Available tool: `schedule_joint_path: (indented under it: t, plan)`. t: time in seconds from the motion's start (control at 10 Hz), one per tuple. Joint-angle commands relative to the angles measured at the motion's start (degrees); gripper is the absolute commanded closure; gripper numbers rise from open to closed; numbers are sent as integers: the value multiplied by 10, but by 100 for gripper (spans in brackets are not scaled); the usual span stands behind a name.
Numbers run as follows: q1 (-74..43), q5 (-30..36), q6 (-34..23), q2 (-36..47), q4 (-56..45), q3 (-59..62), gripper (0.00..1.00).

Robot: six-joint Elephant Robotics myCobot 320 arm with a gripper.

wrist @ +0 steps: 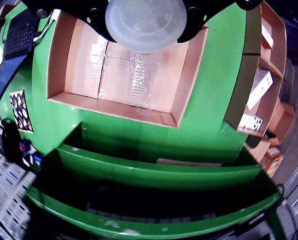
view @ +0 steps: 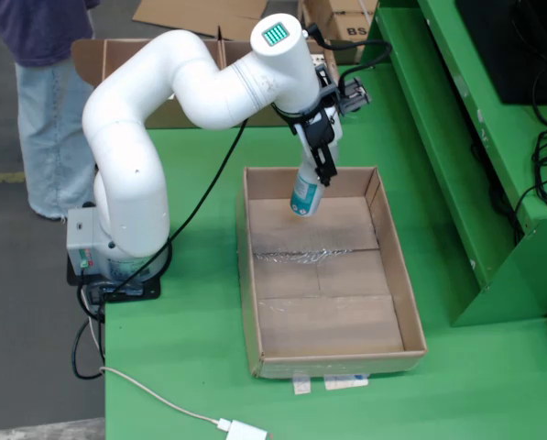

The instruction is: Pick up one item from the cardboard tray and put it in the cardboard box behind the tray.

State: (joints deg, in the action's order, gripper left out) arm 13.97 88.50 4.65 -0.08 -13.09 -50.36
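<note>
The still view shows a white bottle with a teal label (view: 304, 196) hanging tilted over the far end of the open cardboard tray (view: 407, 302). My gripper (view: 322, 172) is shut on the bottle's upper part, and the bottle is off the tray floor. No other item shows in the tray. Behind my arm sits an open cardboard box (view: 117, 57), partly hidden. In the gripper view the bottle's round pale cap (wrist: 145, 22) fills the top centre, with black finger parts (wrist: 198, 21) at its sides and the tray (wrist: 187, 80) below it.
A person in jeans (view: 51, 128) stands at the upper left beside the robot base (view: 108, 252). Green shelving (view: 493, 183) runs along the right of the table. More cardboard boxes (view: 346, 23) sit at the back. A cable and white adapter (view: 241, 429) lie at the front.
</note>
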Motion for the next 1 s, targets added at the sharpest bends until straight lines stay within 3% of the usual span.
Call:
schedule_joint_path:
  t: [0.0, 0.9]
  plan:
    - [86, -27, 19, 31, -8, 5, 100]
    - [280, -86, 82, 76, -98, 41, 100]
